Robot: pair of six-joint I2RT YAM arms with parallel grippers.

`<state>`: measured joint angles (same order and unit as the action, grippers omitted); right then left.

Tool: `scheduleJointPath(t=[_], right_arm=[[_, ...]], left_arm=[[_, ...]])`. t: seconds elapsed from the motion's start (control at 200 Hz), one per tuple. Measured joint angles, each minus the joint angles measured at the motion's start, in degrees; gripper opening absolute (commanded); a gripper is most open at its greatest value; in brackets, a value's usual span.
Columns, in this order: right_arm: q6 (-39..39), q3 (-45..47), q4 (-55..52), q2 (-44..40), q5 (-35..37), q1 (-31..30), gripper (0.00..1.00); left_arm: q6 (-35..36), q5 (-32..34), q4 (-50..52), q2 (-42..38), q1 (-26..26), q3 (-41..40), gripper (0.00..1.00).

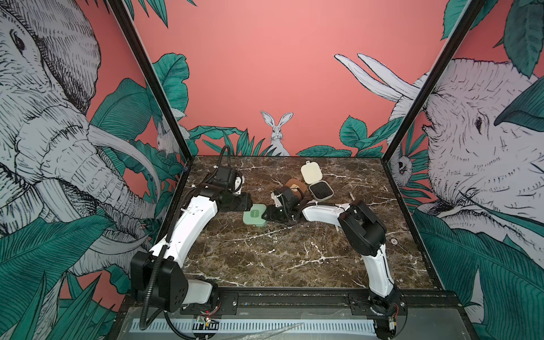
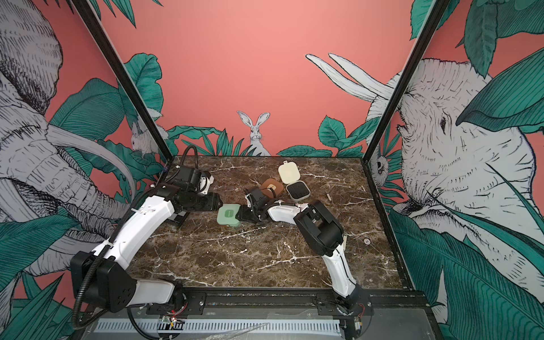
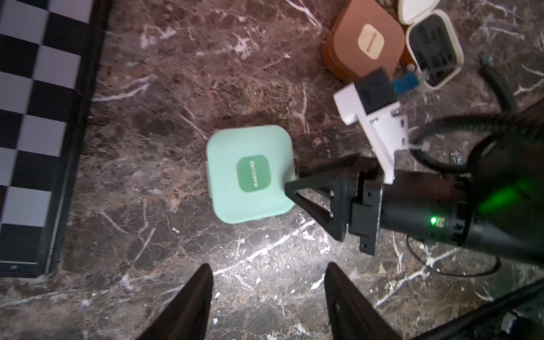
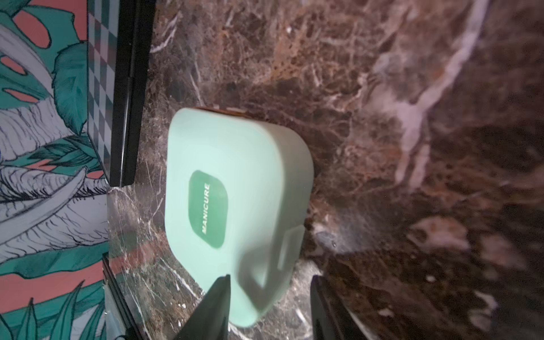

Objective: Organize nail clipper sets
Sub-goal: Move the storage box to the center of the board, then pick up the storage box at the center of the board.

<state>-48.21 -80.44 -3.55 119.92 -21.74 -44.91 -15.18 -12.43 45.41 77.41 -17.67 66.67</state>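
Note:
The mint green case [image 1: 254, 215] [image 2: 229, 215] lies shut on the marble table, label up. My right gripper [image 4: 270, 278] is open, with a corner of the mint green case [image 4: 235, 206] between its fingers; that view is blurred. My left gripper [image 3: 268, 268] is open over bare marble, a short way from the mint green case [image 3: 250, 173], with nothing between its fingers. The brown case [image 1: 295, 184] [image 3: 365, 41] lies shut behind the right wrist. The cream case [image 1: 321, 190] stands open beside it, black insert showing, lid [image 1: 311, 171] folded back.
A black-and-grey checkerboard [image 3: 29, 117] [image 4: 100, 88] lies along the table's left side, under the left arm. A small slim tool [image 1: 351, 195] and a small round thing [image 1: 394, 242] lie on the right half of the table. Black frame posts stand at the back corners.

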Motion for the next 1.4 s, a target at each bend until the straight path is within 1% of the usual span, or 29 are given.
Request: scheduleJointPath(t=[0.08,0.15,0.26,0.385,0.52,0.615,0.765,1.215,1.4], right_arm=[[3.98,-0.55,-4.33,-3.52,0.61,1.81,0.48],[9.03,-2.49,-9.09,-7.30,2.78,4.13,0.48],[17.22,-8.04,-17.07,-11.91,8.74,8.55,0.37],[23.34,-13.14,-23.32,-12.50,15.61,12.90,0.34],[27.54,-15.23,-29.14,-9.14,20.11,16.76,0.32],[28.96,-16.52,-32.26,-5.38,21.92,17.84,0.28],[30.27,-16.98,-34.75,-1.03,23.08,18.56,0.28],[31.76,-17.16,-35.04,2.91,23.85,21.11,0.25],[32.35,-19.67,-35.15,5.53,23.85,21.79,0.23]], left_arm=[[-1.46,-2.16,-1.84,-0.46,-0.66,-4.26,0.58],[-3.26,-3.85,-4.24,-1.40,-1.36,-7.80,0.57],[-6.38,-5.75,-8.81,-4.42,-4.04,-11.61,0.56],[-8.87,-6.10,-13.70,-6.10,-8.00,-12.17,0.55],[-10.78,-6.14,-18.01,-5.51,-10.38,-12.35,0.53],[-11.56,-6.16,-19.63,-4.55,-10.58,-12.48,0.53],[-12.31,-6.19,-20.81,-3.37,-10.71,-13.09,0.53],[-13.20,-6.21,-21.59,-3.15,-10.80,-14.80,0.52],[-13.46,-6.21,-21.79,-3.15,-10.80,-15.08,0.52]])
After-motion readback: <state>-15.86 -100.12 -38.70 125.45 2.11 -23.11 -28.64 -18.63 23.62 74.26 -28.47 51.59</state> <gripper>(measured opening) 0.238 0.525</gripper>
